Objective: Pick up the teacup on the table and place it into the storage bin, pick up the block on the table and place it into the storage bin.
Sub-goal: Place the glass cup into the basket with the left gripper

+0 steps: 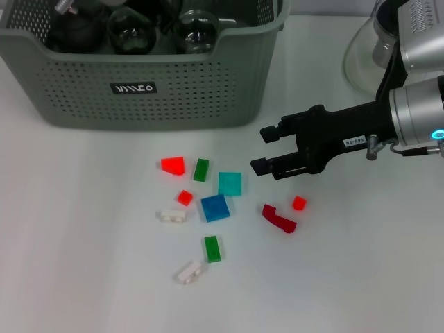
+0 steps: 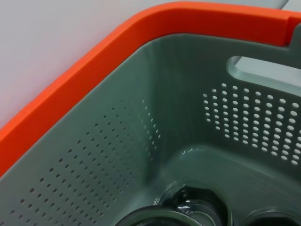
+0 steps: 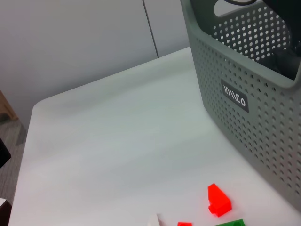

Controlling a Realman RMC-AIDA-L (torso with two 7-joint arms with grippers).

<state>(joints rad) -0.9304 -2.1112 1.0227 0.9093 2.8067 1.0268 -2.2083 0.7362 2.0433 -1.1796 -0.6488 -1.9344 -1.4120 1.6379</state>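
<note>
The grey-green storage bin (image 1: 146, 87) stands at the back left and holds glass teacups (image 1: 132, 31) (image 2: 193, 207). Several small blocks lie scattered on the table before it, among them a red wedge (image 1: 173, 165) (image 3: 218, 199), a teal block (image 1: 229, 183) and a blue block (image 1: 215, 207). My right gripper (image 1: 262, 149) hovers open and empty just right of the teal block, above a dark red block (image 1: 279, 218). My left gripper (image 1: 66, 7) is over the bin, mostly out of view; its wrist view looks down the bin's inner wall (image 2: 117, 141).
A glass carafe (image 1: 368, 48) stands at the back right, behind my right arm. Green (image 1: 213, 248), white (image 1: 189, 272) and small red (image 1: 299, 202) blocks lie nearer the front. Bare white table (image 1: 83, 263) extends left of the blocks.
</note>
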